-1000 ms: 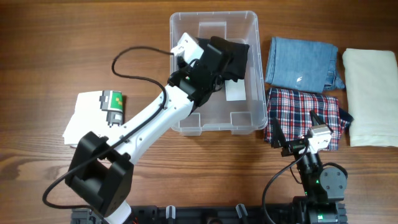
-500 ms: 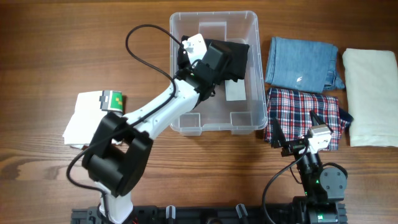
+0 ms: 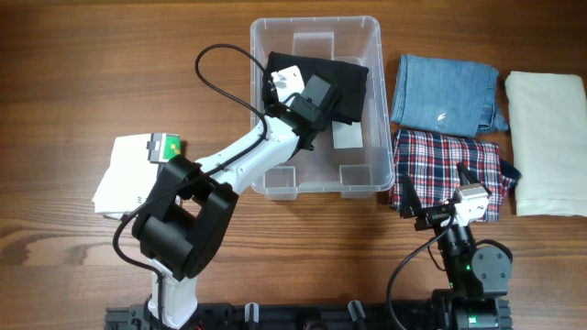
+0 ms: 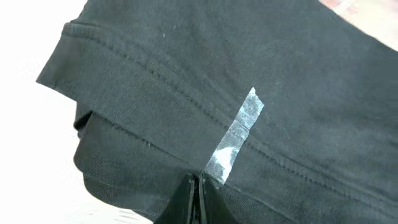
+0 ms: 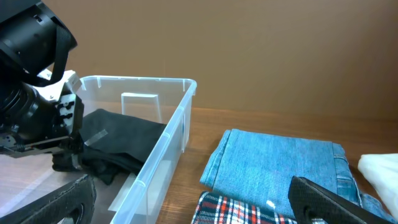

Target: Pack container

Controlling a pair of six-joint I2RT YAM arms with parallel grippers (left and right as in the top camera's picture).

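Since a second ago my left arm has swung deeper into the container (image 3: 315, 19), and the black garment (image 3: 347, 81) now lies less hidden across its far half. The clear container sits on the wooden table (image 3: 92, 55), far centre, just beside the folded jeans (image 3: 447, 92) and the plaid shirt (image 3: 440, 156) on its right. From the wrist view, my left gripper (image 4: 196, 198) is closed, its tips meeting against the black cloth near a strip of clear tape (image 4: 236, 140); I cannot tell whether any fabric is pinched. My right gripper (image 3: 433, 185) hangs with its jaws spread wide above the plaid shirt, holding nothing. A cream cloth (image 3: 548, 142) lies farthest right, a white one (image 3: 124, 179) left of the container.
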